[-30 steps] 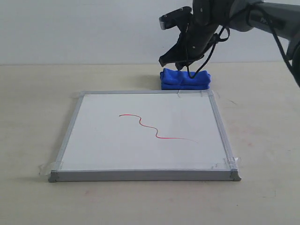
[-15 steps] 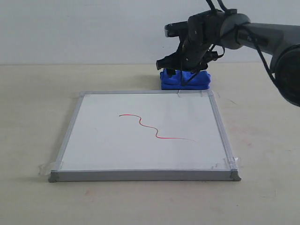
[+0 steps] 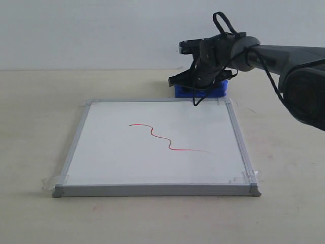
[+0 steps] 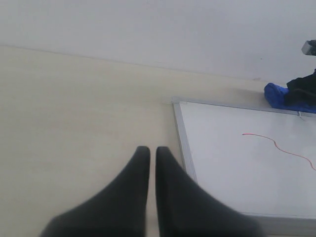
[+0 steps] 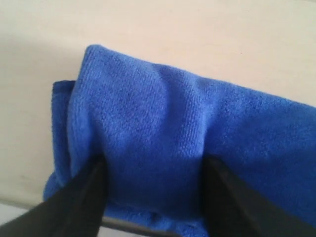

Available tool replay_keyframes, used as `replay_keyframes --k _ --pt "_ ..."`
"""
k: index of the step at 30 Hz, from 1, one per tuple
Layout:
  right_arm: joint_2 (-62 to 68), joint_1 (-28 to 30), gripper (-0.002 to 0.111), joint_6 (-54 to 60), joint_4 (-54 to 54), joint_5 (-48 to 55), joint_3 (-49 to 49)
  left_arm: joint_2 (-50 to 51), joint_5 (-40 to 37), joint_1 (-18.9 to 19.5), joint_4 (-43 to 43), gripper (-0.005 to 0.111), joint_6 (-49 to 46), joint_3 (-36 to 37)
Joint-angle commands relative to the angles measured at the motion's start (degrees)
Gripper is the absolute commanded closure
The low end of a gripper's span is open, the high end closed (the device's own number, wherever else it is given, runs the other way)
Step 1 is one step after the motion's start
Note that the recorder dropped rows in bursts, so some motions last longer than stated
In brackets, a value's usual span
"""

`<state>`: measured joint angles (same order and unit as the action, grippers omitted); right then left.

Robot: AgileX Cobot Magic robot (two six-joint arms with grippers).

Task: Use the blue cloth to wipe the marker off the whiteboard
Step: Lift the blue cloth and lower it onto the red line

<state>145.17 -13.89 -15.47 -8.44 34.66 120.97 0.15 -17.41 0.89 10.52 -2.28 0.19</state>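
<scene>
Whiteboard [image 3: 157, 147] flat on the desk [image 3: 35, 127] in the exterior view, red marker [image 3: 170, 139] wavering across its middle; my right fingers [image 3: 195, 84] sit low on the blue cloth [image 3: 218, 89] just past its far edge. Left wrist view: my left fingers [image 4: 148, 163] pressed together, empty, above bare desk beside the board's frame. Right wrist view: my fingers spread, straddling a fold of the cloth [image 5: 163, 133], pads touching both sides.

Right arm: I reached in from the right, wrist bent downward.
Right gripper [image 5: 150, 197]: my fingers [image 5: 81, 202] were spread either side of the blue cloth [image 5: 168, 148], pressed into its folds, not yet closed.
Left gripper [image 4: 152, 163]: my fingers were together with only a thin slit between them, low over the tabletop [image 4: 74, 123], holding nothing.
</scene>
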Motion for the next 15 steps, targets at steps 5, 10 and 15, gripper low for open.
replay_keyframes --k 5,10,15 --pt "-0.04 0.23 0.108 4.04 0.0 2.45 -0.31 -0.15 0.85 0.17 -0.04 0.102 -0.36 -0.19" --pt "-4.99 0.12 0.108 4.47 0.0 4.0 -0.31 -0.15 0.85 0.17 -0.04 0.102 -0.36 -0.19" --pt "-11.6 -1.93 0.108 12.93 0.46 9.29 -0.31 -0.15 0.85 0.17 -0.04 0.102 -0.36 -0.19"
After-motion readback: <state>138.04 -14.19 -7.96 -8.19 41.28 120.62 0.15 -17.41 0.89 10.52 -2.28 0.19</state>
